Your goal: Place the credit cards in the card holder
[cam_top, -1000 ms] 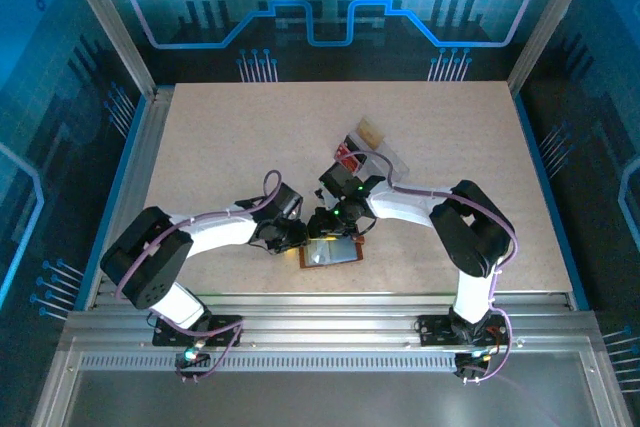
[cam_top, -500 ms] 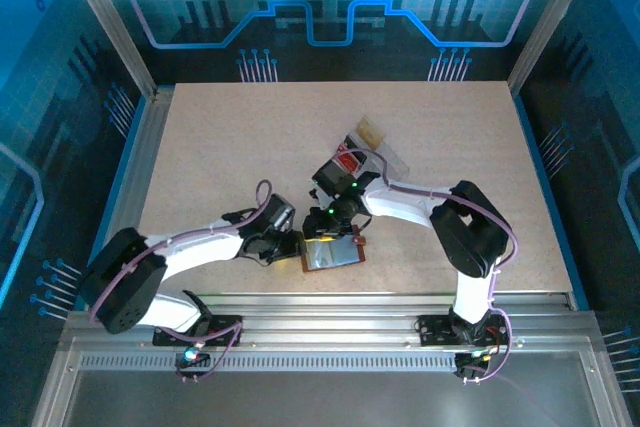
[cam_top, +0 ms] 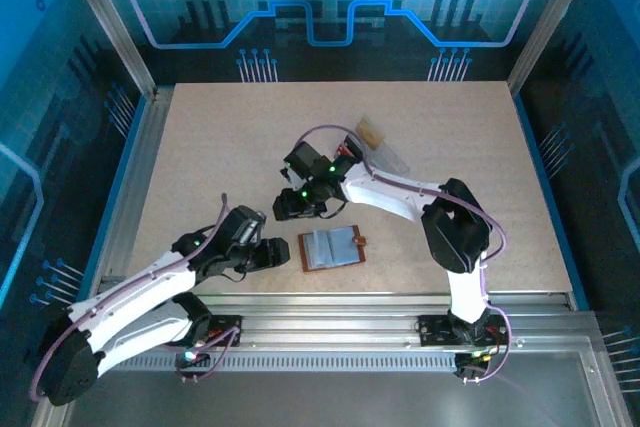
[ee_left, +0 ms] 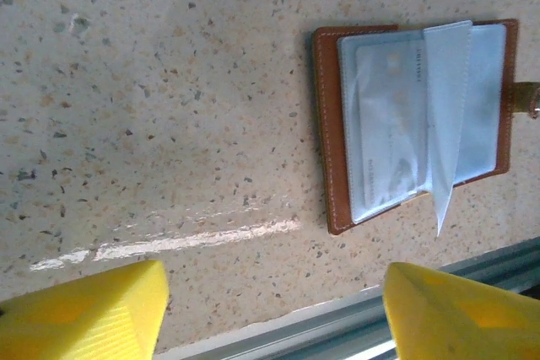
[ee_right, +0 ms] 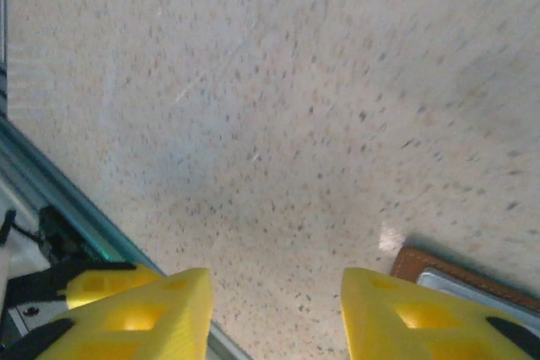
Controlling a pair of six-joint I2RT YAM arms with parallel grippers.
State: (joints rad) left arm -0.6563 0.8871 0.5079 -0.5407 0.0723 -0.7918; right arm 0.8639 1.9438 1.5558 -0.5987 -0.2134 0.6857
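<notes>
Card holder brown, pockets pale blue; table beige, dark-speckled; left pincer fingers yellow.

A: What is the surface like?

B: A pale, speckled table, with a metal rail along its near edge.

A: And what lies on it?

B: A brown card holder, open flat near the front edge, inside facing up. Well behind it, to the right, a clear plastic tray.
</notes>
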